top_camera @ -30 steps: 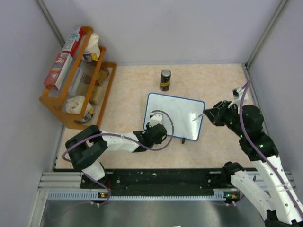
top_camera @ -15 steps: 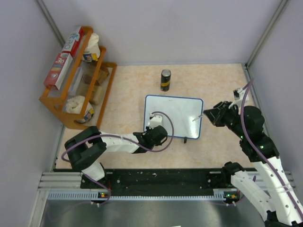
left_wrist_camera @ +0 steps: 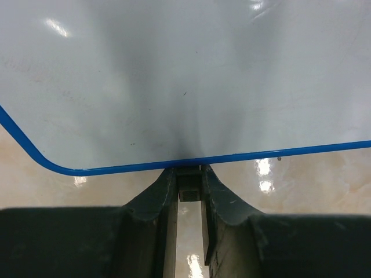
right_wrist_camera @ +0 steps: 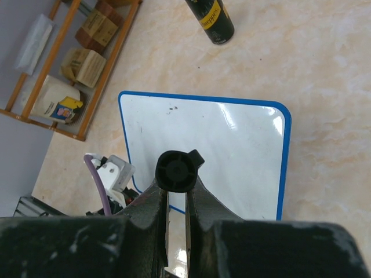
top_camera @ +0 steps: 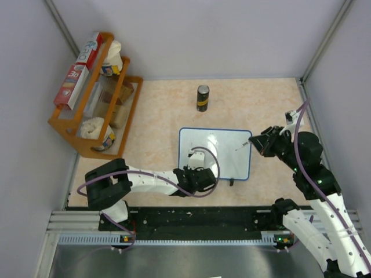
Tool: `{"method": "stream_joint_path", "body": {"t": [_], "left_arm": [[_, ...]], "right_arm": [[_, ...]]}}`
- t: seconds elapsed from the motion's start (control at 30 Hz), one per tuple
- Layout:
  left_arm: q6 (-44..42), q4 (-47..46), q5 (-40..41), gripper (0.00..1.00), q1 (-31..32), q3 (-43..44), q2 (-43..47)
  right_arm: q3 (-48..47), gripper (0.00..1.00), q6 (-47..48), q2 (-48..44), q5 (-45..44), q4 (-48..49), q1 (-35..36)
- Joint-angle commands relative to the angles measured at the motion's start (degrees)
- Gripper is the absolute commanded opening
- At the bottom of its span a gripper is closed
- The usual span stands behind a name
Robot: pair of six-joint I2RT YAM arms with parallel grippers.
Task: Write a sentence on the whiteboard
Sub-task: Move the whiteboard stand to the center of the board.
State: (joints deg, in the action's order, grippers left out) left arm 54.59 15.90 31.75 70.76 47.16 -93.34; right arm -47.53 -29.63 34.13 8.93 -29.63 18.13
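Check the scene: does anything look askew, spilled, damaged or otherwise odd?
Nothing stands out. The whiteboard lies flat, its near rim clamped in the left pincer. The can stands upright, and the right pincer grips a marker. No spill or damage shows; the board is blank apart from a few faint specks.

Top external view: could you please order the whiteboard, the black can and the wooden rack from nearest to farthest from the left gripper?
1. whiteboard, its near edge gripped by the left gripper.
2. black can, beyond the board toward the back.
3. wooden rack, far left against the wall.
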Motion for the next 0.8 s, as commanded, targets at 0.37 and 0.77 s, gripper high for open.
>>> {"method": "stream_joint_path", "body": {"t": [0.37,0.77], "left_arm": [[8.9,11.0,-8.2,0.5,8.8,4.4,-5.8],[6.2,10.7,-7.2,0.51,11.2,6.6,-6.6]], "right_arm": [[0.8,0.0,-0.7,-1.8,0.8,1.8,-0.4],[0.9,0.0,-0.6,-2.1,1.3,1.8,-0.4]]}}
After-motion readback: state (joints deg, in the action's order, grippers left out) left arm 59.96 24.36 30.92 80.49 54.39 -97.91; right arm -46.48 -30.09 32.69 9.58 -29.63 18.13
